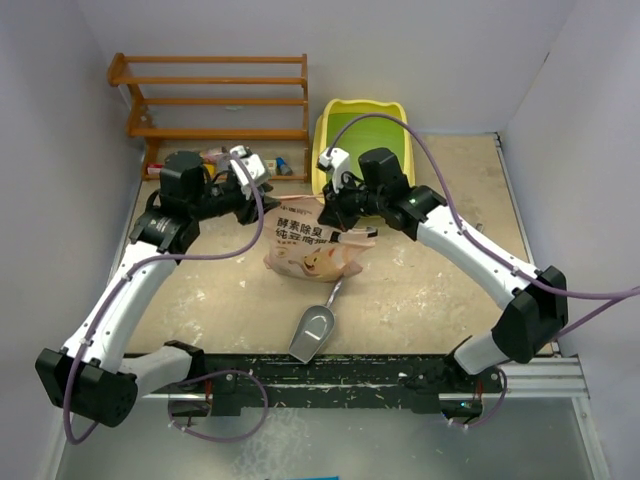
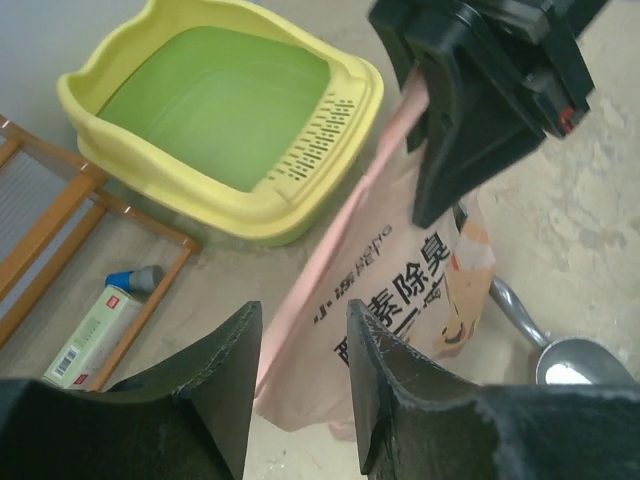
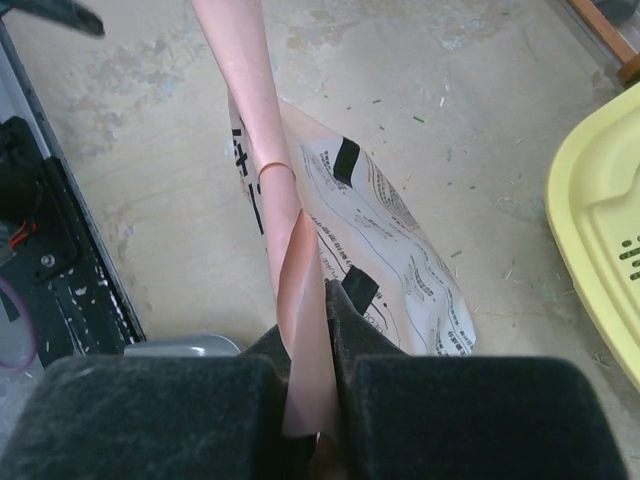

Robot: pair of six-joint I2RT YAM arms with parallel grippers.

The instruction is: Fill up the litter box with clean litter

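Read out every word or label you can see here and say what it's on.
"除臭": large dark print on the pink bag; the neighbouring characters are partly hidden.
Slanted Latin line beside it: too blurred to read.
Fine print on the bag's other face: too small.
Label and barcode on the small box: too small.

The litter box (image 1: 321,140) sits at the far middle of the table (image 1: 430,280), the shelf rack (image 1: 215,100) just to its left. The bag (image 1: 310,248) lies in front of the box; the scoop (image 1: 312,333) lies nearer still, by the arm bases.
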